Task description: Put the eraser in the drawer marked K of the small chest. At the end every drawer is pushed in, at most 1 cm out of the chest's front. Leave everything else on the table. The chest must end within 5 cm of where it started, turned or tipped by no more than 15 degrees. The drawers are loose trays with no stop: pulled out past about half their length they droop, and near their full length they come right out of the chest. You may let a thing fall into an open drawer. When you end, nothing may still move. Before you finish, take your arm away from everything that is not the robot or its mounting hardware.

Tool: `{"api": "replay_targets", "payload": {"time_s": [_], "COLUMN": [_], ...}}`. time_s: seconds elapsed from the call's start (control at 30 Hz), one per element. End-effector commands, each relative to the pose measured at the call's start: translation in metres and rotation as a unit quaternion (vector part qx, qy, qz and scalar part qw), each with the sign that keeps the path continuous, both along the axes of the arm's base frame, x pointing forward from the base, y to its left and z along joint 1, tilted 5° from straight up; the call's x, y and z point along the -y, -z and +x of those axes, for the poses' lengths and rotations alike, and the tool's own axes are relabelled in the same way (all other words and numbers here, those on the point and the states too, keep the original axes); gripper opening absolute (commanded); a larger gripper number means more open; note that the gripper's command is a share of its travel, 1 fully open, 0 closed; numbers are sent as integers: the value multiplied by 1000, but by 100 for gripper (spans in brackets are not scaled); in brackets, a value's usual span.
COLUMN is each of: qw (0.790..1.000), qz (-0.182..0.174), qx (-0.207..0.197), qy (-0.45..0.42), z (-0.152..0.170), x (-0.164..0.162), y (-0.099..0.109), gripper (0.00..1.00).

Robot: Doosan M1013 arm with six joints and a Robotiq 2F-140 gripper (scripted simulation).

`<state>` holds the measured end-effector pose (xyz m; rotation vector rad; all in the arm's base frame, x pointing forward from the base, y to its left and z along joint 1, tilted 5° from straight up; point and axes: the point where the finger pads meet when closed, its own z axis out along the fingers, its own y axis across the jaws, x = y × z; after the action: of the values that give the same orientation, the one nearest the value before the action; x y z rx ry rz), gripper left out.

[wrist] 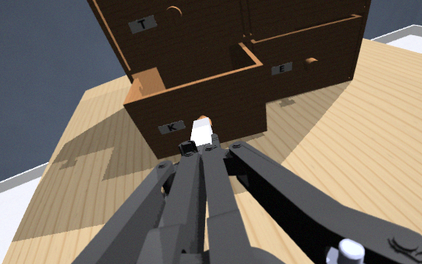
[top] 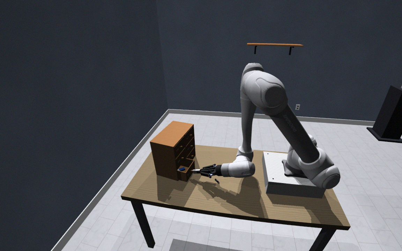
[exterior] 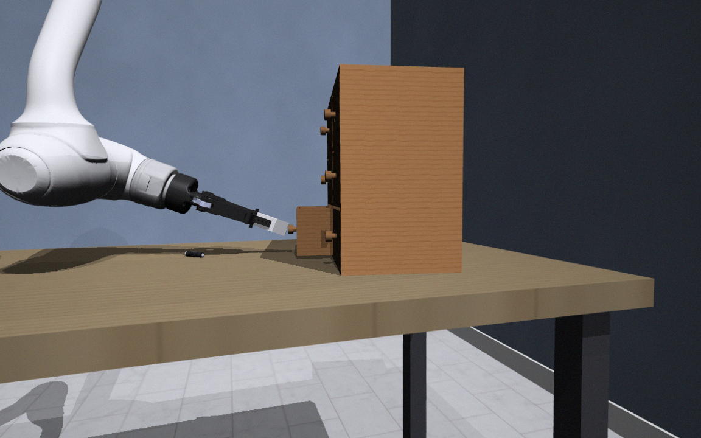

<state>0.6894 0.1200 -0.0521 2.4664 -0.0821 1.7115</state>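
Note:
The small wooden chest (top: 172,149) stands at the table's left end. Its bottom drawer marked K (wrist: 196,106) is pulled partly out; it also shows in the side view (exterior: 314,231). The blue eraser (top: 181,168) lies inside that drawer. My gripper (wrist: 204,130) (top: 196,170) is shut and empty, its white fingertips (exterior: 275,224) pointing at the drawer's knob (exterior: 291,229) and touching or nearly touching it. It reaches in low from the right. The drawers marked T (wrist: 143,24) and E (wrist: 281,68) are pushed in.
A small dark cylinder (top: 217,180) lies on the table below my wrist, also seen from the side (exterior: 195,253). The arm's white base block (top: 287,177) sits at the table's right. The table's left edge is close behind the chest.

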Motion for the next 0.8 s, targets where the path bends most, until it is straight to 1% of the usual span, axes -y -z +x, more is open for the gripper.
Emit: {"api": "replay_targets", "payload": {"time_s": [0.0, 0.77], "qw": [1000, 1000], "qz": [0, 0], "qx": [0, 0], "qy": [0, 0], "z": [6, 44], "x": [1, 5], "y": [0, 0], "gripper": [0, 0]}}
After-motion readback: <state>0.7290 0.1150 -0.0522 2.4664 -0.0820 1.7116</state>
